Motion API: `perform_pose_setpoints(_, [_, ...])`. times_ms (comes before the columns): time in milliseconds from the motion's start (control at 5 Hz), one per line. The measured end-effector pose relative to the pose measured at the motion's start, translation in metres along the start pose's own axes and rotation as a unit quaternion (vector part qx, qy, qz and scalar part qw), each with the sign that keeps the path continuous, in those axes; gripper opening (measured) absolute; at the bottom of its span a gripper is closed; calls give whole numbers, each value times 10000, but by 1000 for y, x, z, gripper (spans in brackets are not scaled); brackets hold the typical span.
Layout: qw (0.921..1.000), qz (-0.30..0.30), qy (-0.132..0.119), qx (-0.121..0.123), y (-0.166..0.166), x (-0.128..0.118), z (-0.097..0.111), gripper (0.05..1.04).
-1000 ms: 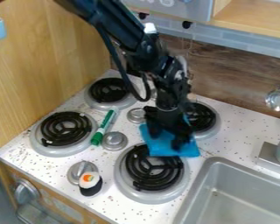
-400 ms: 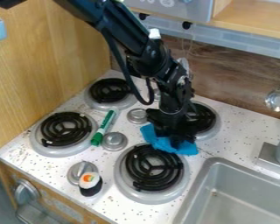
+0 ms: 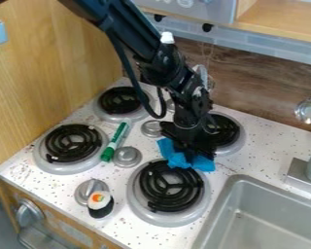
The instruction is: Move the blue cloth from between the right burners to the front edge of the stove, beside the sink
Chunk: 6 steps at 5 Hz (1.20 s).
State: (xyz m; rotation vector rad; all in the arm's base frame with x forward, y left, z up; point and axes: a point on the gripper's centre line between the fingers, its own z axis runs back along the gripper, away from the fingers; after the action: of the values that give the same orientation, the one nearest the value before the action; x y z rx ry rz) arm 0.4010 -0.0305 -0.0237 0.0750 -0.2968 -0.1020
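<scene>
The black gripper (image 3: 191, 154) points down between the front right and back right burners, shut on a bunched blue cloth (image 3: 178, 159). Folds of the cloth stick out on both sides of the fingers, and its lower edge lies by the rim of the front right burner (image 3: 170, 190). Part of the cloth is hidden behind the gripper. Just behind the gripper is the back right burner (image 3: 224, 131), partly covered by the arm.
A green marker (image 3: 114, 143) lies between the left burners and the round metal knobs. A sushi piece (image 3: 99, 203) stands near the front edge by a knob (image 3: 89, 190). The grey sink (image 3: 268, 221) is at the lower right; a ladle (image 3: 308, 111) hangs at the right.
The fingers have closed and the cloth, spread wide before, is now drawn together into a narrower bunch. The gripper has shifted slightly, staying over the same spot.
</scene>
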Motion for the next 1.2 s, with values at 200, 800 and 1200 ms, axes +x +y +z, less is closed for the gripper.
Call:
perform_pose_setpoints(200, [10000, 70, -5, 27, 3, -20, 21, 142])
perform_pose_setpoints(800, [9983, 345, -467, -2, 8, -65, 97, 141])
perform_pose_setpoints(1200, [9994, 49, -205, -262, -10, -112, 113, 141])
